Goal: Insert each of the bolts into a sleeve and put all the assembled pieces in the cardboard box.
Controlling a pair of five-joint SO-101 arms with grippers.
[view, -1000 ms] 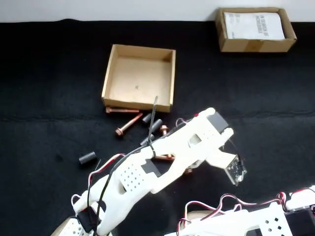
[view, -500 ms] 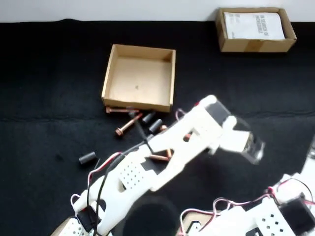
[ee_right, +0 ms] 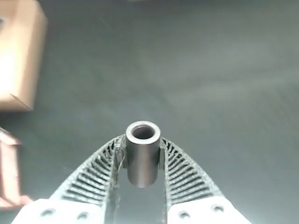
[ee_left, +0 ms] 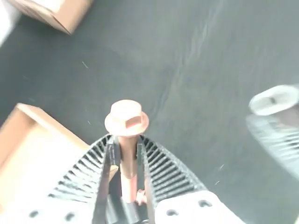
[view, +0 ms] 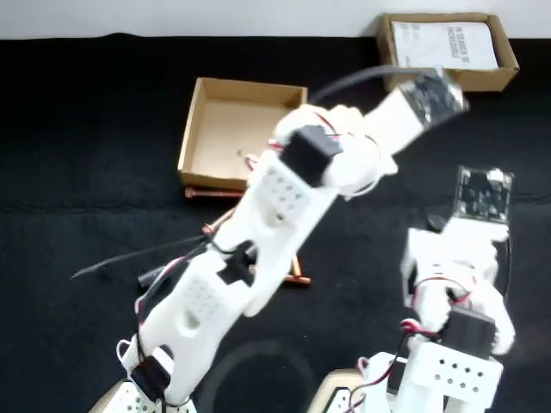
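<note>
We are at the joining step, with one part in each arm and nothing mated yet. The left fingers (ee_left: 161, 161) are clenched on a copper bolt (ee_left: 126, 119). Its flanged head stands clear just past the fingertips, and its shank runs back between the ribbed pads, where its far end shows below. The right fingers (ee_right: 182, 163) are clamped on a dark sleeve (ee_right: 142, 151). The sleeve sits between the tips, with its open bore facing outward, away from the wrist. From above, the left arm stretches across the near right corner of the cardboard box (view: 188, 138), while the right arm stands at the lower right, well apart from it. We judge that the next move calls for bringing the two arms together and lining the shank's axis up with the bore. Since the head leads and the shank is held in the grip, that may need turning or a regrip. The part of the box floor we can see is bare. On the black counter (view: 77, 129) a loose bolt (view: 209, 193) lies against the box's near wall, and a loose sleeve (view: 151, 277) lies beside the left arm, so most of the task remains.
</note>
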